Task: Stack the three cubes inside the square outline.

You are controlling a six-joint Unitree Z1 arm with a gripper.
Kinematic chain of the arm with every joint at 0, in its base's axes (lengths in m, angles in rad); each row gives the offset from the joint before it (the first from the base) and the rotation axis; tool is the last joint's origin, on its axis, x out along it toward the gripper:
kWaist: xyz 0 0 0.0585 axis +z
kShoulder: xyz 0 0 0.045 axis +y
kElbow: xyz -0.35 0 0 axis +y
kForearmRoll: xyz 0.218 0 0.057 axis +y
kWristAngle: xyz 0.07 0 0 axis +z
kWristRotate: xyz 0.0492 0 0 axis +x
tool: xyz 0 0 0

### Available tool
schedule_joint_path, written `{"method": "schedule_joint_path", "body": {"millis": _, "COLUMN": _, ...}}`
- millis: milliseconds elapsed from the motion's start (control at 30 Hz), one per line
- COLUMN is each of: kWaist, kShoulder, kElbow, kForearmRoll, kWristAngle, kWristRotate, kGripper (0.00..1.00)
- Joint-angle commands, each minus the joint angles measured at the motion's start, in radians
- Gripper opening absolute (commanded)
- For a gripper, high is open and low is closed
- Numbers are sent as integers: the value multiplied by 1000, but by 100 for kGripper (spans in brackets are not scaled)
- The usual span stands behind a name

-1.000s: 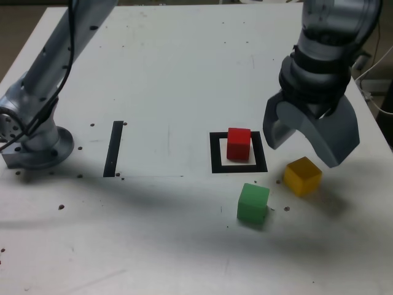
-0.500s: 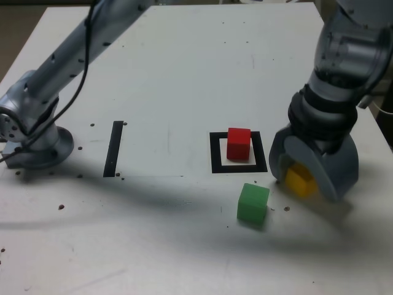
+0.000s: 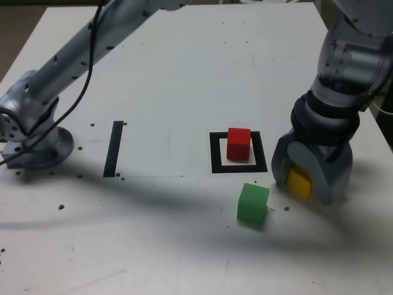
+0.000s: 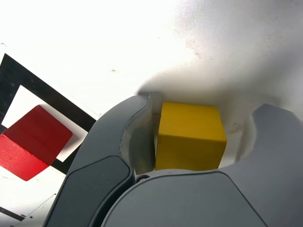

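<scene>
The yellow cube [image 3: 300,182] rests on the white table to the exterior view's right of the square outline [image 3: 215,153]. My gripper [image 3: 305,186] is lowered over it, open, with a jaw on each side. In the wrist view the yellow cube [image 4: 189,135] touches one finger [image 4: 137,127], while a gap shows before the other finger [image 4: 272,137]. The red cube [image 3: 238,144] stands inside the outline, near its middle; the wrist view also shows the red cube [image 4: 33,142] inside the black frame [image 4: 61,101]. The green cube [image 3: 253,203] lies just in front of the outline.
A straight black tape strip [image 3: 114,148] lies at the exterior view's left, near the arm's base [image 3: 37,141]. The arm's long link [image 3: 92,43] reaches across the back of the table. The table's right edge runs close behind the gripper.
The gripper has come down from above and behind the yellow cube, and its jaws now sit around it, narrower than before. None of the cubes has moved.
</scene>
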Motion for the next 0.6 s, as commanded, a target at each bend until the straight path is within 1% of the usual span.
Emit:
{"method": "schedule_joint_path", "body": {"millis": 0, "kWaist": -1, "kShoulder": 2, "kElbow": -3, "kForearmRoll": 2, "kWristAngle": 0, "kWristRotate": -2, "kGripper": 28}}
{"method": "schedule_joint_path", "body": {"millis": 400, "kWaist": -1, "kShoulder": -1, "kElbow": -3, "kForearmRoll": 8, "kWristAngle": -2, "kWristRotate": -11, "kGripper": 28}}
{"method": "schedule_joint_path", "body": {"millis": 500, "kWaist": -1, "kShoulder": -8, "kElbow": -7, "kForearmRoll": 21, "kWristAngle": 5, "kWristRotate": -20, "kGripper": 28}}
{"method": "schedule_joint_path", "body": {"millis": 567, "kWaist": -1, "kShoulder": -19, "kElbow": -14, "kForearmRoll": 40, "kWristAngle": 16, "kWristRotate": -32, "kGripper": 28}}
